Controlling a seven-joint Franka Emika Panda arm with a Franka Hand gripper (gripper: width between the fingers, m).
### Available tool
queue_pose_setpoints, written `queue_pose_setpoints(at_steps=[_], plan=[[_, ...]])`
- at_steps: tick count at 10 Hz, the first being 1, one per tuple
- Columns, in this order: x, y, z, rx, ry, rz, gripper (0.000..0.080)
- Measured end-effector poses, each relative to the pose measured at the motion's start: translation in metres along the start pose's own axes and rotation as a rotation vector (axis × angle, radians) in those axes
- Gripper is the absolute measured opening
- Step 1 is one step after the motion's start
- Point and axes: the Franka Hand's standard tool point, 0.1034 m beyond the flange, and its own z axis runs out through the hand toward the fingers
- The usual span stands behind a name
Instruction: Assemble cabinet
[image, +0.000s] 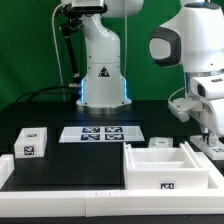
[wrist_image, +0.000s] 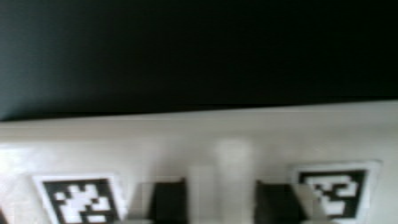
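Observation:
The cabinet body, a large open white box with a tag on its front, sits at the front of the table toward the exterior view's right. A smaller white tagged piece lies just beyond its right side. My gripper hangs right above that piece. In the wrist view the piece's white surface fills the lower half, with two tags flanking my gripper. The dark fingers stand apart with white surface showing between them. A small white tagged block sits far off at the exterior view's left.
The marker board lies flat mid-table in front of the arm's base. A low white rail runs along the table's front and left edges. The table top is black.

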Motion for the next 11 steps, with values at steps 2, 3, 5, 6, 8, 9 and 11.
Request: queue_pose_setpoints(at_steps=[2,3,5,6,8,9,11], plan=[[0.000,0.000,0.000,-0.001,0.000,0.000,0.0068],[0.000,0.000,0.000,-0.001,0.000,0.000,0.0068],[-0.008,0.001,-0.011,-0.007,-0.013,0.020,0.0068],[-0.016,0.001,-0.025,-0.017,-0.029,0.052,0.0068],[-0.034,0.002,-0.047,-0.032,-0.056,0.073,0.0068],[-0.048,0.004,-0.054,-0.039,-0.064,0.071,0.0068],[-0.078,0.005,-0.064,-0.049,-0.077,0.078,0.0068]])
